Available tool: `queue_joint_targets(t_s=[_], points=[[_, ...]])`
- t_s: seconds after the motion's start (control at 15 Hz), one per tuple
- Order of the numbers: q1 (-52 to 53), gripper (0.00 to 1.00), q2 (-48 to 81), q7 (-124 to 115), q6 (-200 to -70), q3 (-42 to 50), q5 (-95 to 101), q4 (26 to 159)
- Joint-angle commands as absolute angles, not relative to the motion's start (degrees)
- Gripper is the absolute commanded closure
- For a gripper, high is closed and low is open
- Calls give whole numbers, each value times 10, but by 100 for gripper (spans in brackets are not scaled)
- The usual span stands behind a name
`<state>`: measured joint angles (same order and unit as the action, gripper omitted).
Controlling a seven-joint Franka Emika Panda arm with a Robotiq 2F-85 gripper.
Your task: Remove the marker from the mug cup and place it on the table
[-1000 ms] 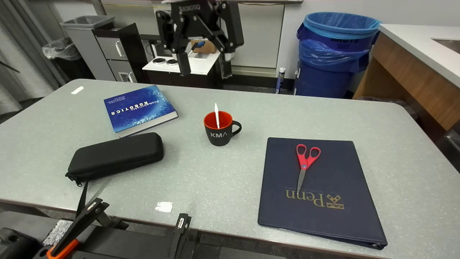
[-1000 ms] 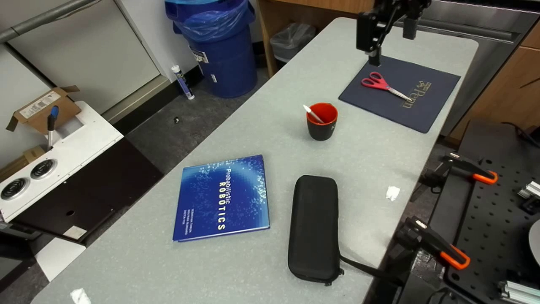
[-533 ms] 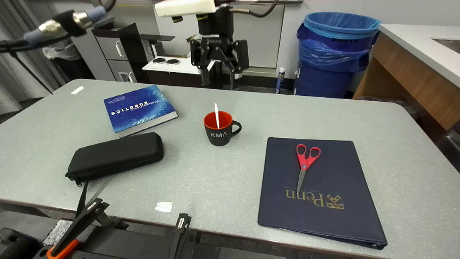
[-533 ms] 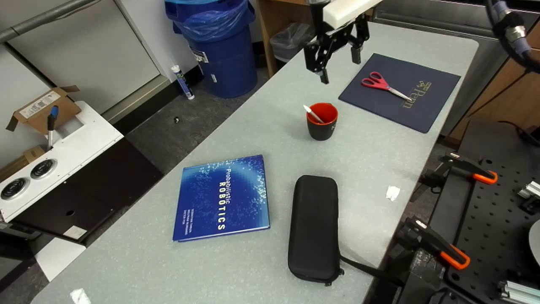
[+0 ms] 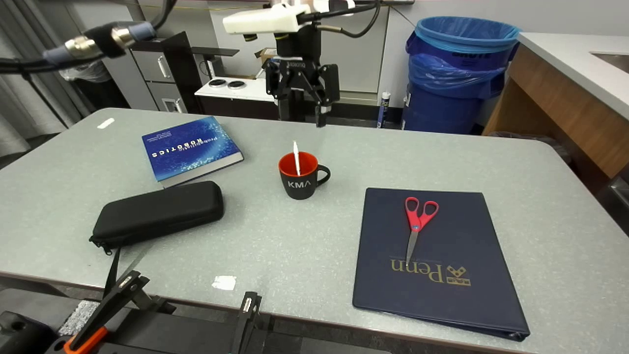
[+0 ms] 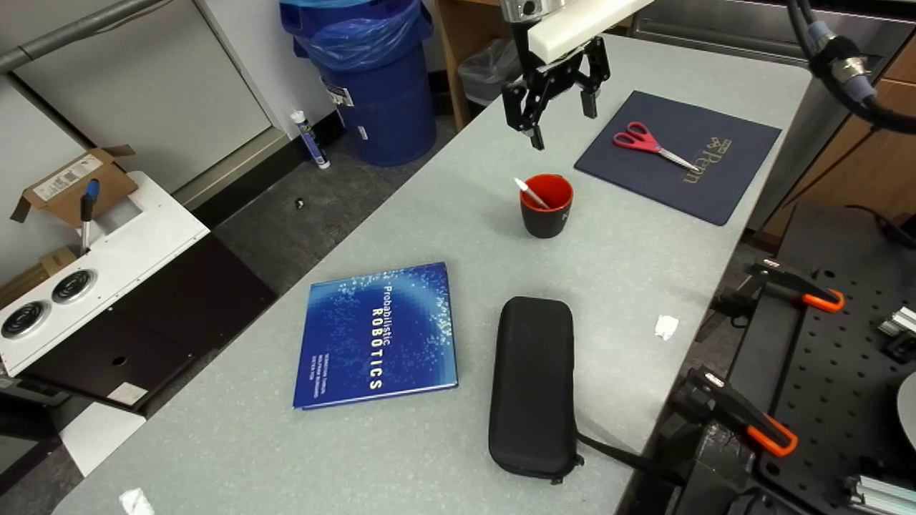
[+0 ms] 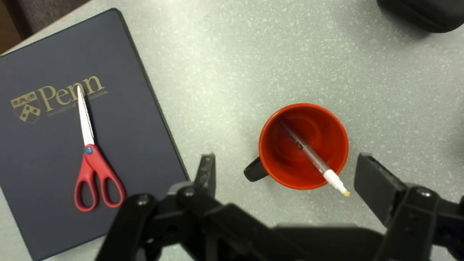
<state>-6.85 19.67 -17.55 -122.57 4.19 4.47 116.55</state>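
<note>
The black mug cup with a red inside stands upright on the light grey-green table (image 5: 275, 241) in both exterior views (image 5: 300, 192) (image 6: 544, 224) and in the wrist view (image 7: 290, 166). The whitish marker leans inside it, its tip sticking out above the rim, in both exterior views (image 5: 297, 161) (image 6: 531, 192) and the wrist view (image 7: 314, 158). My gripper is open and empty, above the table and apart from the mug, in both exterior views (image 5: 302, 118) (image 6: 563, 127). In the wrist view (image 7: 286, 158), the marker's tip points toward the right finger.
A dark Penn folder (image 5: 437, 275) with red-handled scissors (image 5: 416, 223) lies on the mug's handle side. A blue book (image 5: 191, 147) and a black zip case (image 5: 157, 211) lie on the other side. Clamps (image 5: 245, 314) grip the near table edge.
My open gripper has moved away from the folder toward the mug's far side and, over the last half second, a little lower. The mug and marker have not moved.
</note>
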Motion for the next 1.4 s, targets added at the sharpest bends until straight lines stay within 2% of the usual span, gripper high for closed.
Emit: queue_joint_targets(t_s=[0.0,0.87,1.33], points=[[-51,0,251,-184,-1231,53,34,1122],[-19,0,396,-211,-1209,54,27,971],[-9,0,419,-195,-1164,48,27,948]])
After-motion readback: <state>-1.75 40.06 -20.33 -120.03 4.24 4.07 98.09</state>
